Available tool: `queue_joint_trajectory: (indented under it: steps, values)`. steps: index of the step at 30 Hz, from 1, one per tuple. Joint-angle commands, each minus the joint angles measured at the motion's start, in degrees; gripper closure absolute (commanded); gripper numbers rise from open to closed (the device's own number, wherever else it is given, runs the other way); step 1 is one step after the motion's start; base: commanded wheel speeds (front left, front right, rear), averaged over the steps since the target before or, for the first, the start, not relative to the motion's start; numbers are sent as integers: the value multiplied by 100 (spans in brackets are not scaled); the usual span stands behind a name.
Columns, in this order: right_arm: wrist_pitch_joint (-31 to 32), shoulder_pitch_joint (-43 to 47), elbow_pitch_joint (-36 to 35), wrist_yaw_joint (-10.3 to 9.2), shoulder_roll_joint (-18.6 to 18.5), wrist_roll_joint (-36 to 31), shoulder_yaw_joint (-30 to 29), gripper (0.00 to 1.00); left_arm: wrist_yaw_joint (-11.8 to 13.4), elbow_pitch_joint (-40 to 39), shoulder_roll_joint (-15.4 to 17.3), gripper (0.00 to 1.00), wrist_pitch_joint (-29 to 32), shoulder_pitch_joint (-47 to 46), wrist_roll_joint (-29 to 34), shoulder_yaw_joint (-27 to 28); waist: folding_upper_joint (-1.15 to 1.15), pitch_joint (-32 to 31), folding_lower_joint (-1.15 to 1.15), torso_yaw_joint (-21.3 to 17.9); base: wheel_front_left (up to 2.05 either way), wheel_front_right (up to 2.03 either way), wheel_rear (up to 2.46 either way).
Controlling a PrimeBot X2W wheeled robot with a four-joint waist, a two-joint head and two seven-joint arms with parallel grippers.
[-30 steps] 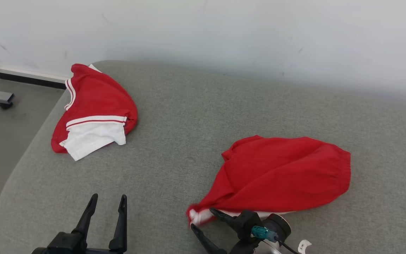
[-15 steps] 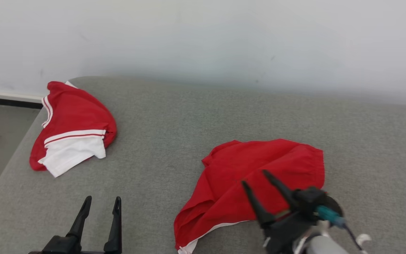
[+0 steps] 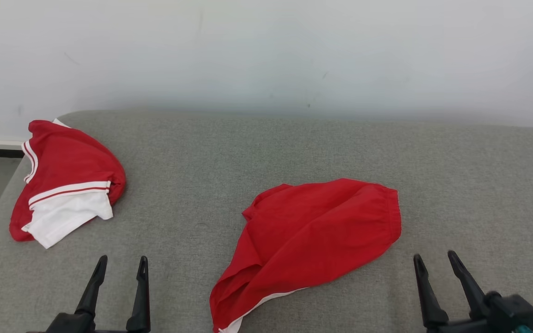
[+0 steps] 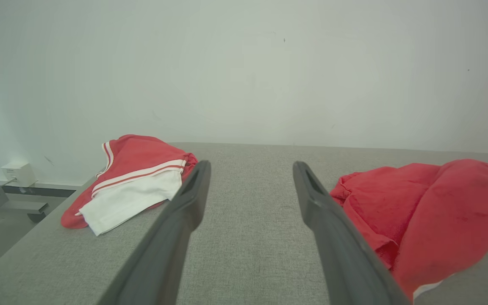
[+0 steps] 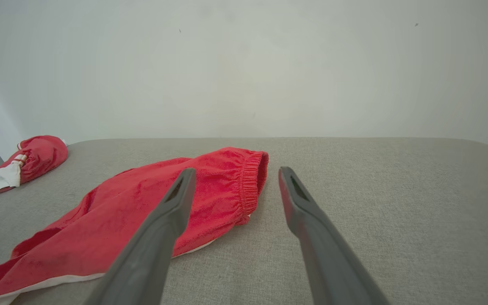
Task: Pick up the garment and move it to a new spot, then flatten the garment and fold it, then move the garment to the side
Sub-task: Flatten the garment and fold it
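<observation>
Lying crumpled on the grey fabric-covered cushion (image 3: pixel 248 138), the red cloth garment with white trim (image 3: pixel 312 231) sits between left gripper (image 3: pixel 122 261) and right gripper (image 3: pixel 434 255), long axis running from near-left hem (image 3: pixel 229 320) to far-right waistband (image 3: pixel 393 217). Both jaws stand spread and empty; the right gripper is nearer.

Head view: high, looking forward and down over the grey cushioned surface (image 3: pixel 266 152) toward the white wall (image 3: pixel 266 51). Left wrist view: low, near the surface, facing the wall along the left gripper (image 4: pixel 250 165). Right wrist view: likewise low, along the right gripper (image 5: pixel 237 169). All three share the red garment (image 3: pixel 312 231) and the red-and-white garment (image 3: pixel 63 185).
</observation>
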Motion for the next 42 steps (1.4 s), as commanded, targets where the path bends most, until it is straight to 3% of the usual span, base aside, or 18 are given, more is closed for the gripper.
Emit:
queue_joint_trajectory:
  steps: [1,9,18,31,39,40,41,42]
  values:
    - [-8,116,-61,-12,44,-37,-67,0,20,-50,11,0,-5,46,19,22,0,-8,0,-30,0,0,0]
    - [-8,336,-175,-13,138,-105,-183,0,22,-103,3,0,-5,122,70,13,0,-16,0,-141,0,0,0]
    - [-8,-240,170,-13,-195,-134,66,0,3,-57,-17,0,-5,-13,24,-91,0,83,0,-4,0,0,0]
    - [175,-1732,2064,-13,-692,291,634,0,23,45,-45,0,-5,-262,-85,-282,0,465,0,616,0,0,0]
    - [155,-2247,3143,-13,-644,940,1127,0,34,85,-54,0,-5,-334,-99,-306,0,523,0,836,0,0,0]
    - [181,-2281,3234,-13,-629,1089,1203,68,33,95,-54,0,-5,-341,-97,-299,0,521,0,839,0,0,0]
    - [172,-2331,3307,-13,-638,1210,1286,100,31,105,-54,0,-5,-348,-92,-297,0,519,0,841,0,0,0]
    - [148,-2391,3361,-13,-691,1248,1377,100,27,113,-56,0,-5,-358,-82,-305,0,513,0,844,0,0,0]
